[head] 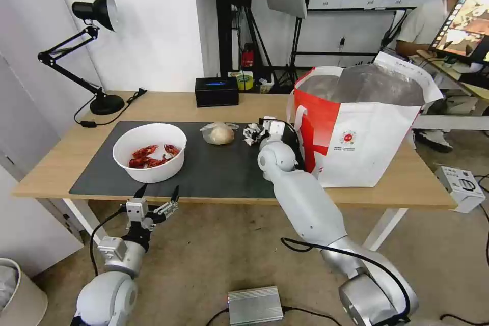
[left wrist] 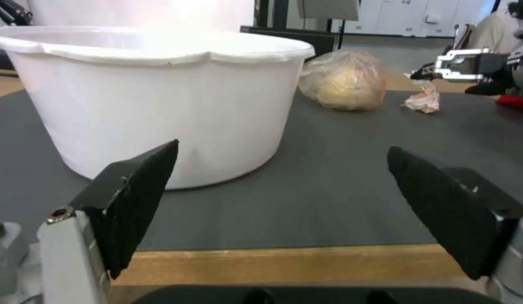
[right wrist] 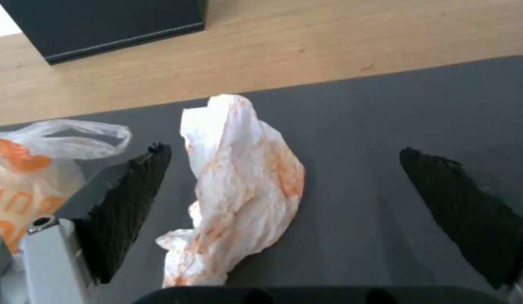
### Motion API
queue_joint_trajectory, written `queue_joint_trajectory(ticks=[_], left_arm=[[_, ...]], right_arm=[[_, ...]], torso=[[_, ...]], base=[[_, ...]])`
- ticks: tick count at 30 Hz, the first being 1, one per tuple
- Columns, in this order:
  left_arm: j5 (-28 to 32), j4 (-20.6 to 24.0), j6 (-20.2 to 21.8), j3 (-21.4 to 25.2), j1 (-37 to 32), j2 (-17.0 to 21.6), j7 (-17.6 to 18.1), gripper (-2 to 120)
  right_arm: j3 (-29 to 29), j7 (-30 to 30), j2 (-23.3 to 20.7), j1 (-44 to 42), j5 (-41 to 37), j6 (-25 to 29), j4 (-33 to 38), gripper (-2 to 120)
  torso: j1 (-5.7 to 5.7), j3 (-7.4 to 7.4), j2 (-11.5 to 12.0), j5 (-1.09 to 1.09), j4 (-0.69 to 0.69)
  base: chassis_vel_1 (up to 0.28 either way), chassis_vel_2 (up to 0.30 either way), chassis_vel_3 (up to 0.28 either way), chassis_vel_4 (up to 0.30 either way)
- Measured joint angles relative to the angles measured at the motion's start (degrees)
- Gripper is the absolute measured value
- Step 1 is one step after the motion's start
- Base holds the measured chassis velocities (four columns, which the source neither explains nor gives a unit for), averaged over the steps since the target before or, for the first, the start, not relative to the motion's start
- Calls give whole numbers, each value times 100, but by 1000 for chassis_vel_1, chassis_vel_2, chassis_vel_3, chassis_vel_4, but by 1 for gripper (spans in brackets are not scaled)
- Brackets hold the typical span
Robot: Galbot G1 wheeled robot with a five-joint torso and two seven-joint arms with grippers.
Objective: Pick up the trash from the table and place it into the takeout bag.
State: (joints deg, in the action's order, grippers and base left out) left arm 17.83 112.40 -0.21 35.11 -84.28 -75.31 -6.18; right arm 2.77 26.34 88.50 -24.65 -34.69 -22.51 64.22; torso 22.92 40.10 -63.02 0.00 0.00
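On the table (head: pixel 56 160) lies a dark mat (head: pixel 219 170). A white bowl (head: pixel 149 159) (left wrist: pixel 160 97) with red crayfish shells stands at the mat's left. Right of it lie a clear bag with a beige lump (head: pixel 219 133) (left wrist: pixel 345 80) (right wrist: pixel 31 169) and a crumpled, orange-stained white tissue (head: pixel 249 135) (left wrist: pixel 421 99) (right wrist: pixel 239 190). My right gripper (head: pixel 257 131) (left wrist: pixel 447 69) (right wrist: pixel 284 150) hangs open over the tissue, one finger on each side. The takeout bag (head: pixel 361 127) stands open just right of that arm. My left gripper (head: pixel 157 197) (left wrist: pixel 282 148) is open at the table's front edge, facing the bowl.
A black desk lamp (head: pixel 97 15) stands at the back left corner and a small black box (head: pixel 217 91) (right wrist: pixel 104 25) at the back edge behind the mat. On the floor are a silver box (head: pixel 254 305), a white device (head: pixel 461 186) and a bin (head: pixel 15 290).
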Motion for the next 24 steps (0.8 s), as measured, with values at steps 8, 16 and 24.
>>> queue_joint_trajectory(ticks=[8,16,24], left_arm=[[0,-7,-5,-31,64,-8,-15,100],[0,44,-12,2,27,-13,-15,100],[-3,49,-31,30,-33,-48,-16,100]], right_arm=[[41,16,38,12,20,-44,-133,86],[135,126,81,25,-104,-118,-214,54],[175,79,98,12,-160,-59,-226,24]], torso=[[0,0,0,0,0],[0,0,0,0,0],[0,0,-1,0,0]], base=[[0,0,0,0],[0,0,0,0],[0,0,0,0]])
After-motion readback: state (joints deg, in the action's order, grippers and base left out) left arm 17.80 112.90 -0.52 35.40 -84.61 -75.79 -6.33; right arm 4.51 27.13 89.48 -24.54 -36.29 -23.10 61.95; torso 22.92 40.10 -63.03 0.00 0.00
